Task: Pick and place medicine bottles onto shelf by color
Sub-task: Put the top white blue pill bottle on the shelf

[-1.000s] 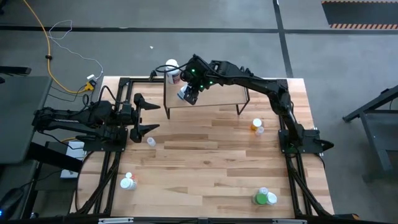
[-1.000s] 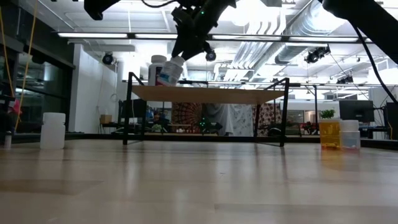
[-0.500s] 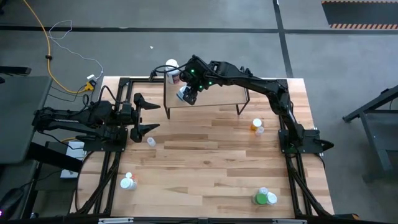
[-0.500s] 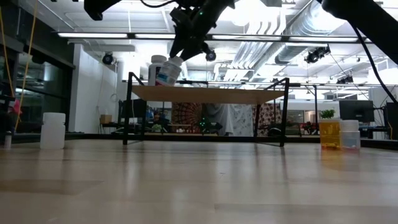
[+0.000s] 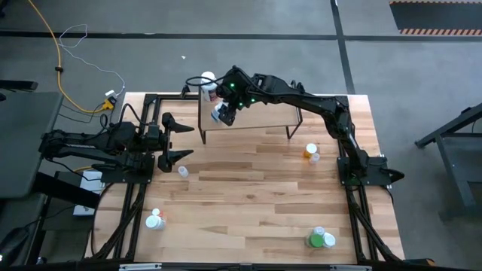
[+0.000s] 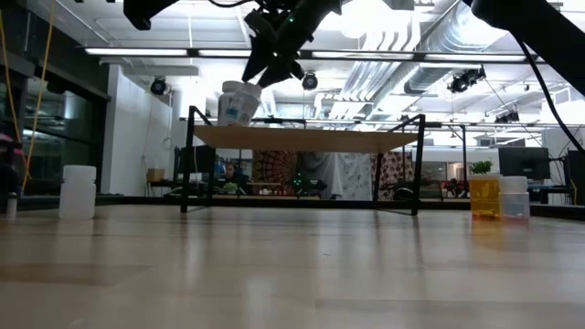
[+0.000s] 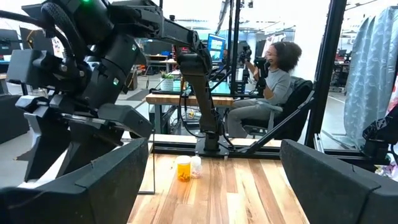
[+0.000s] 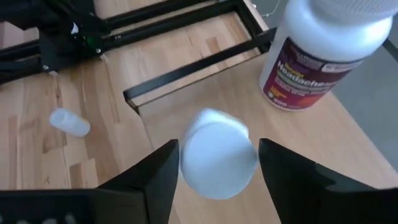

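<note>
On the far left end of the light-wood shelf (image 5: 260,119) (image 6: 311,139) is a small white medicine bottle (image 8: 217,160) (image 6: 239,102), tilted. My right gripper (image 5: 221,111) (image 8: 217,180) is open above it and slants down, one finger close on either side of the white cap. A taller white bottle with a dark red label (image 8: 317,50) (image 5: 207,81) stands just behind, at the shelf's far left corner. My left gripper (image 5: 172,139) (image 7: 211,180) waits open and level at the table's left side.
A small white bottle (image 5: 183,171) (image 8: 69,122) lies on the table in front of the shelf. An orange and a white bottle (image 5: 309,153) (image 6: 498,196) stand at the right. A green pair (image 5: 322,239) is near right, a white-topped one (image 5: 155,220) near left. A person sits beyond the table.
The small white bottle, which hung tilted under my right gripper's fingers, is still tilted at the shelf's left end, a little farther toward the taller bottle. My right gripper has stayed over it.
</note>
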`<state>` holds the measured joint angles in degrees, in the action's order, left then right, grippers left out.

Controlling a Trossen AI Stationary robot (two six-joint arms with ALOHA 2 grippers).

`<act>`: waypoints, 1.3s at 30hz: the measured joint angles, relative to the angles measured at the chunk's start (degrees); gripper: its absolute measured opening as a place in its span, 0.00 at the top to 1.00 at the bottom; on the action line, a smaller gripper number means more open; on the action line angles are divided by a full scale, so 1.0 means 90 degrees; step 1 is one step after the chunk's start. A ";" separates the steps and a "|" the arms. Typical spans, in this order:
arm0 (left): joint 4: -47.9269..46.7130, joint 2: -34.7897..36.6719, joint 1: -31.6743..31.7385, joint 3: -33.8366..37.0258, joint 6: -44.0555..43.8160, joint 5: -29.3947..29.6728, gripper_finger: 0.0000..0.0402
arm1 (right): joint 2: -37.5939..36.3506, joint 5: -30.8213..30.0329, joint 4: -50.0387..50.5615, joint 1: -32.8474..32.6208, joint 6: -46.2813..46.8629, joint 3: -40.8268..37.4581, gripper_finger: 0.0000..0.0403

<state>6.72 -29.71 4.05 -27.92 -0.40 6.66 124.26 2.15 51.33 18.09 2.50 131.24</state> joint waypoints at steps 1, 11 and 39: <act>0.0000 0.0000 0.0000 0.0000 0.0000 0.0001 0.11 | -0.0002 0.0000 -0.0004 0.0000 0.0000 0.0000 0.45; -0.0001 -0.0001 0.0000 0.0000 0.0001 -0.0001 0.11 | -0.0004 -0.0095 -0.0219 -0.0002 -0.0267 0.0000 0.34; -0.0257 -0.0002 0.0000 0.0000 -0.0267 0.0004 0.11 | -0.0023 -0.1315 0.2129 0.0131 -0.4321 0.0197 0.34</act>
<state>4.40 -29.73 4.05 -27.92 -2.81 6.70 124.06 -9.68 70.49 19.27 -36.39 133.01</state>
